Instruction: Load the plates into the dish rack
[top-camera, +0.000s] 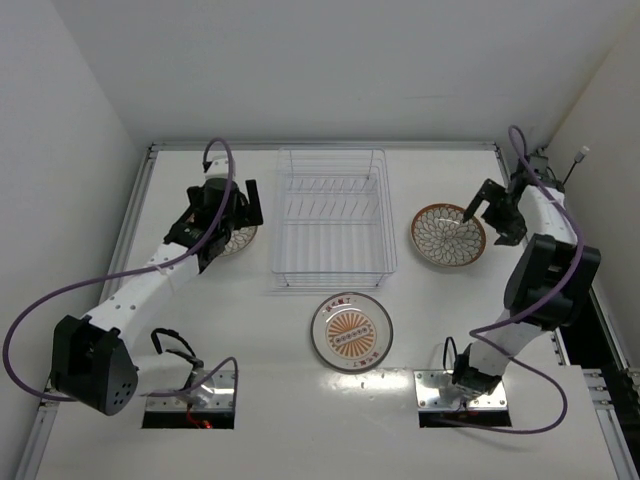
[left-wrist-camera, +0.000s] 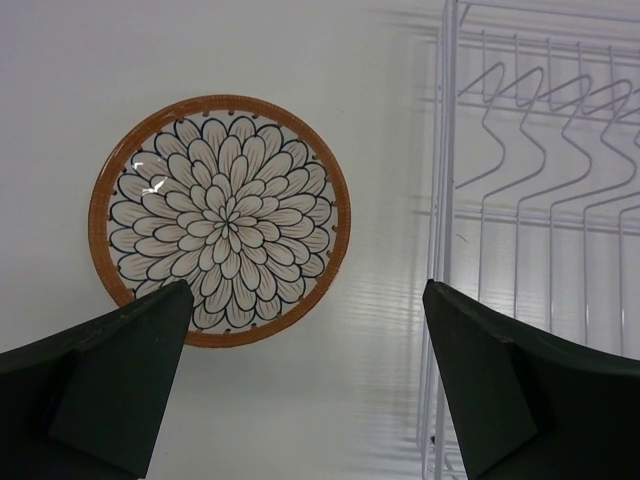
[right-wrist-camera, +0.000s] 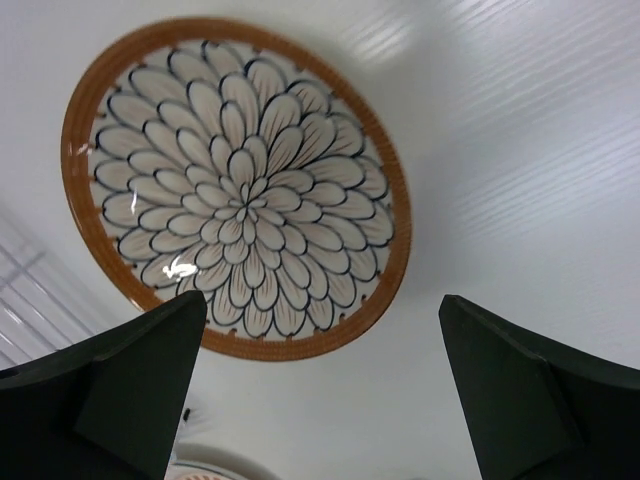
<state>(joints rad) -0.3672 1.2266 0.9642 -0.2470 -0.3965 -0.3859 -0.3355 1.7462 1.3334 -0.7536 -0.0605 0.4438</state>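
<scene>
Bright, even, diffuse light. Soft shadows on table (top-camera: 250, 330). Small glare spots on plates (left-wrist-camera: 220, 220), wrist cams. Focus ok.

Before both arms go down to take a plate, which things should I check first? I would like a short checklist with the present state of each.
1. Left end effector open: ok.
2. Right end effector open: ok.
3. Left plate flat on the table, in the left wrist view: ok.
4. Right plate flat, in the right wrist view: ok.
5. Dish rack tines free of plates: ok.
6. Height of the end effectors above the plates: cannot tell.
</scene>
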